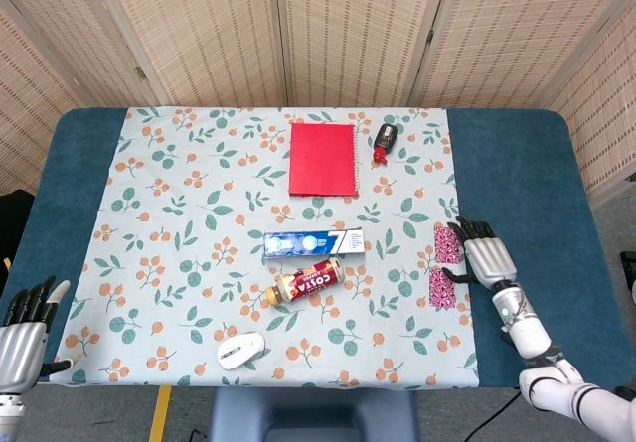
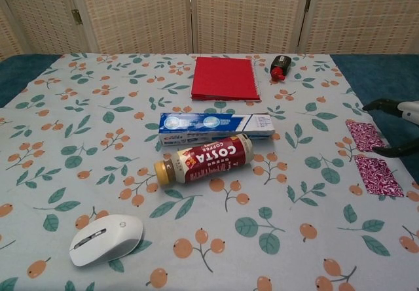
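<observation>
- At the right edge of the flowered cloth [image 1: 179, 184], a magenta foil packet [image 1: 440, 288] is seen flat on the worktop [image 1: 527, 164]. A second magenta patch [image 1: 446, 244] shows just behind it. Whether these are one folded strip or two pieces cannot be told.
- The right robot hand [image 1: 484, 260] is held just beside the packet with its fingers spread. Its thumb is stretched towards the gap between the two patches. Nothing is gripped, and contact with the foil cannot be confirmed.
- The left robot hand [image 1: 22, 338] is spread and holds nothing, off the cloth at the near left corner, well apart from everything.
- A toothpaste box [image 1: 312, 242], a coffee bottle [image 1: 310, 283] on its side, a white mouse [image 1: 241, 349] and a red notebook [image 1: 323, 159] are laid mid-cloth, untouched.
- The step in hand is judged to be the approach to a grasp on the packet.
- A next move would call for thumb and fingertips to be closed on the thin foil edge, since it lies flush with the cloth and could be slid away rather than lifted.
</observation>
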